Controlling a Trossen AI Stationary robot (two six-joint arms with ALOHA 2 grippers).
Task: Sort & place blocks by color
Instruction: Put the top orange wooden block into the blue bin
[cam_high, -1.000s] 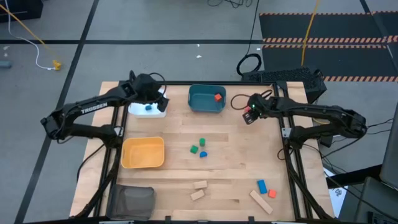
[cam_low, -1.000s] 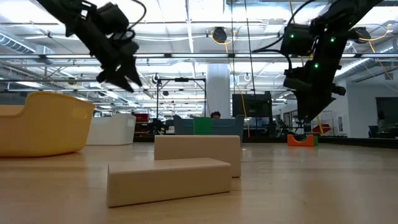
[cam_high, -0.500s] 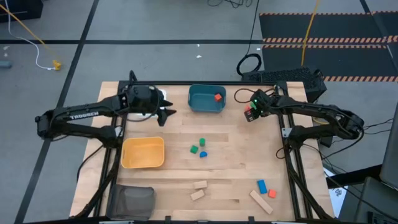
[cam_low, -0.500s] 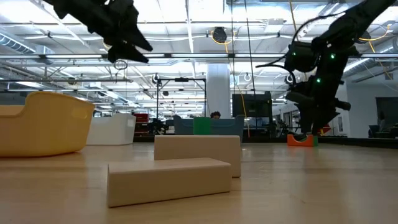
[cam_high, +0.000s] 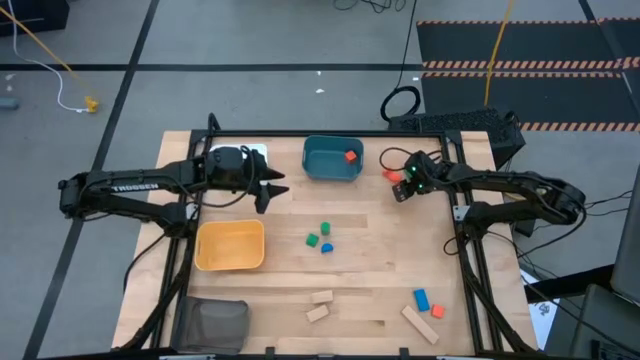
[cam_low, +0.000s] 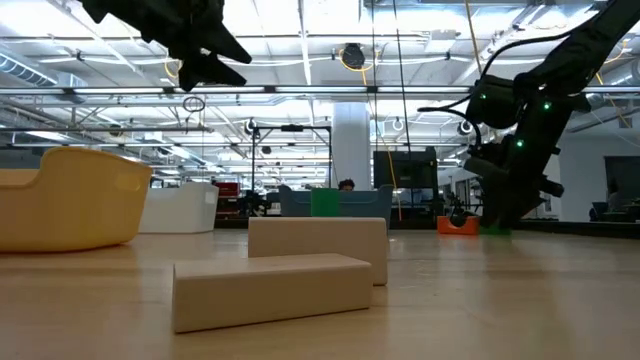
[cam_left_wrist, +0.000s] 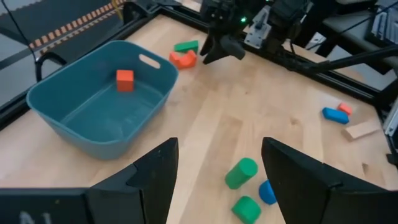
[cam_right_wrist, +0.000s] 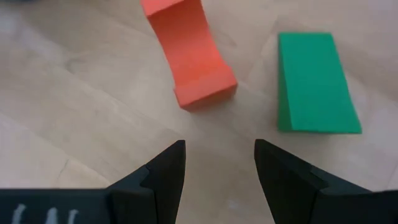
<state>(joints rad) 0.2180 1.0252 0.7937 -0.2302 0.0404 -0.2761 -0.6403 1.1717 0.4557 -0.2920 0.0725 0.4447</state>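
My right gripper (cam_high: 398, 186) (cam_right_wrist: 217, 162) is open and low over the table right of the teal bin (cam_high: 318, 168). Its fingers point at an orange arch block (cam_right_wrist: 193, 53) (cam_high: 390, 174) and a green wedge (cam_right_wrist: 314, 81), which lie flat and untouched. A red cube (cam_left_wrist: 124, 79) lies in the teal bin. My left gripper (cam_high: 272, 188) (cam_left_wrist: 217, 180) is open and raised, between the white bin (cam_high: 252, 152) and the teal bin. A green cylinder, a green cube and a blue block (cam_high: 327, 247) lie mid-table.
A yellow bin (cam_high: 230, 262) sits on the left and a dark mesh bin (cam_high: 212, 322) at the near left corner. Tan blocks (cam_high: 321, 297) (cam_high: 316, 313) (cam_high: 420, 324), a blue block (cam_high: 421, 298) and an orange one (cam_high: 437, 311) lie along the near edge.
My left gripper has risen and swung from over the white bin toward the table's right and near side, staying open. My right gripper has come down toward the table by the orange arch, which now lies slightly closer to the teal bin.
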